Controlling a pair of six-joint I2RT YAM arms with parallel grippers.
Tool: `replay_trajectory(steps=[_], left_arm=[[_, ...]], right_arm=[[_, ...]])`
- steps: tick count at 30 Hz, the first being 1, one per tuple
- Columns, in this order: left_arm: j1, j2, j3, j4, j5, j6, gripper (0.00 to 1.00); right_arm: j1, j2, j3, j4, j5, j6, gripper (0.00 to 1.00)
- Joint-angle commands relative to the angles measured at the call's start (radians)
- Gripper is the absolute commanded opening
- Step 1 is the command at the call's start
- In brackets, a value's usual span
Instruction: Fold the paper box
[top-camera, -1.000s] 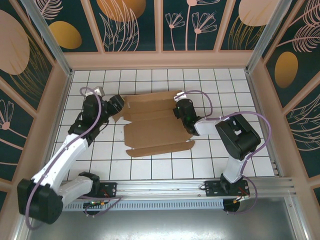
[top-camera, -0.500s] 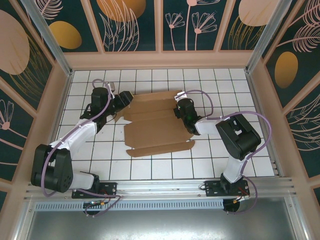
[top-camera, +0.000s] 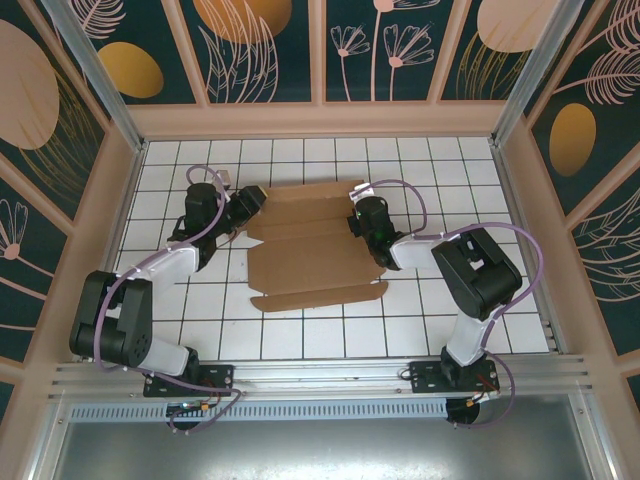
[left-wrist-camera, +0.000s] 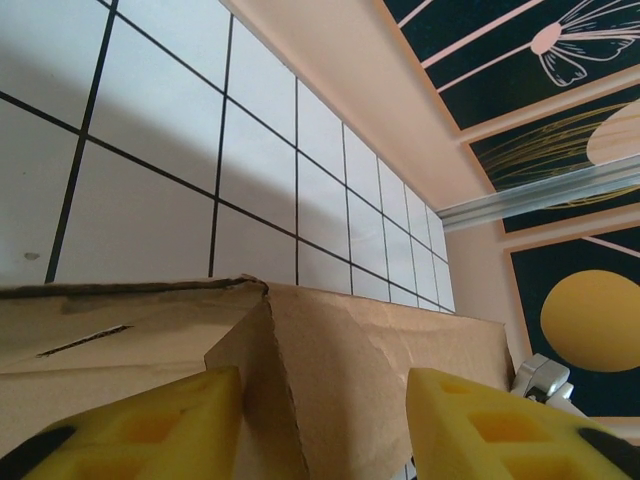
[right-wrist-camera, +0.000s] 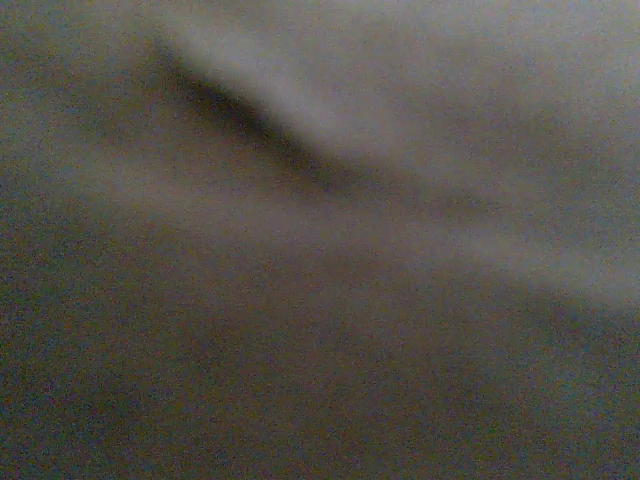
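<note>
Flat brown cardboard paper box (top-camera: 315, 250) on white gridded counter (top-camera: 450, 170). My left jaws apart, astride its 10 o'clock flap. My right jaws at 2 o'clock edge, cannot tell state.

So the left arm (top-camera: 150, 272) is doubled back at the elbow, left gripper (top-camera: 247, 204) jaws parted. The right arm (top-camera: 470, 275) reaches inward, right gripper (top-camera: 365, 216) angled down, jaws unreadable.

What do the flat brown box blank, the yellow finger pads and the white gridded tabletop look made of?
Flat brown box blank: plain cardboard, matte; rough cut edges, creases, a slot.
Yellow finger pads: likely plastic or rubber, smooth; moulded-looking recesses.
White gridded tabletop: unclear; smooth sheet with black lines, faint sheen.
</note>
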Motion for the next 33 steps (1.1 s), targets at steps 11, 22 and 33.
replay_trajectory(steps=[11,22,33], left_arm=[[0.002,0.098,-0.109,0.426,0.057,-0.166,0.10],[0.009,-0.150,-0.090,0.094,-0.106,0.048,0.50],[-0.090,-0.361,-0.230,-0.170,-0.302,0.220,0.04]], right_arm=[[-0.005,-0.024,0.023,-0.095,0.000,0.045,0.11],[-0.025,-0.028,0.031,-0.136,0.028,0.085,0.13],[-0.024,-0.023,0.032,-0.137,0.026,0.079,0.12]])
